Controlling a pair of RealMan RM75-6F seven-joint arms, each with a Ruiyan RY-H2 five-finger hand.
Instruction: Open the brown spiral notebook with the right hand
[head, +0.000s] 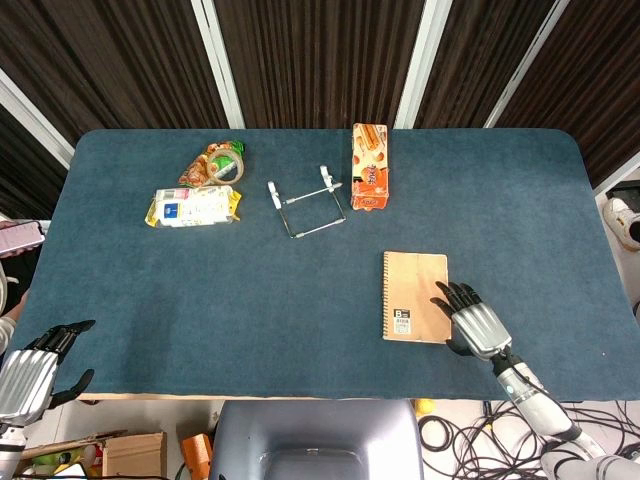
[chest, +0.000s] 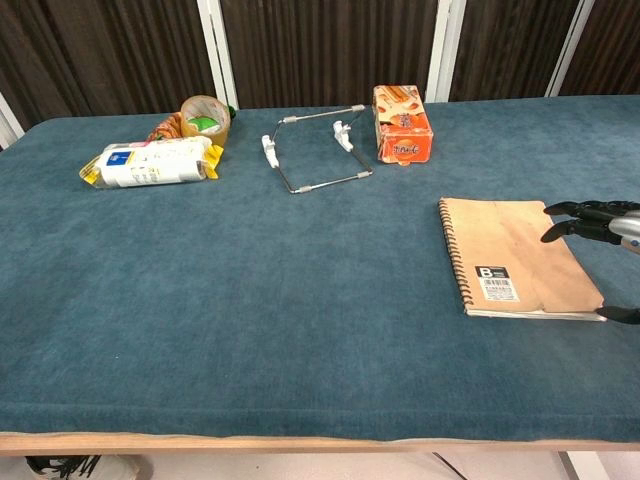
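Head view: we see the brown spiral notebook (head: 415, 296) lying closed and flat on the blue table (head: 250, 290), spiral along its left edge, with our right hand (head: 472, 322) at its right edge, fingers spread and holding nothing; our left hand (head: 35, 368) rests open off the table's near left corner. Chest view: the right hand (chest: 600, 222) hovers over the notebook (chest: 515, 255). We judge the cover light and flexible, best lifted at its free right edge.
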